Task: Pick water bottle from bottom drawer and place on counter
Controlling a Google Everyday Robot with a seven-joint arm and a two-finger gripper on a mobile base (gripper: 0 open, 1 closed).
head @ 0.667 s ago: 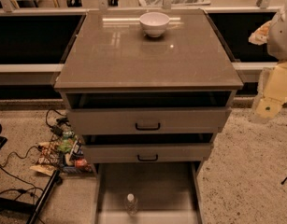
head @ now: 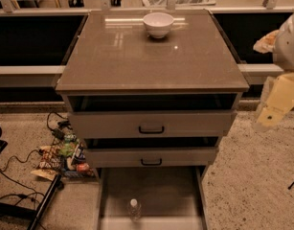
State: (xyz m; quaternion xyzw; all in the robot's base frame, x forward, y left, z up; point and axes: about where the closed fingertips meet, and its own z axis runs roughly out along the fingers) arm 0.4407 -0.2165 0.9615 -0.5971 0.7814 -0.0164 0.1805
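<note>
The water bottle (head: 134, 209), small and clear with a white cap, stands on the floor of the bottom drawer (head: 151, 188), which is pulled out at the bottom of the view. The counter (head: 146, 56) is the glossy brown top of the grey cabinet, in the middle. My gripper (head: 276, 104) is a blurred pale shape at the right edge, beside the cabinet's right side at counter height, far above and to the right of the bottle. It holds nothing that I can see.
A white bowl (head: 158, 24) sits at the back of the counter. Two upper drawers with black handles (head: 151, 129) stand partly open. Snack packets and cables (head: 62, 157) lie on the floor to the left. A pale ledge (head: 27, 71) runs behind the cabinet.
The view has not shifted, so the cabinet and bottle sit in the same place in the frame. My arm at the right edge has moved down a little.
</note>
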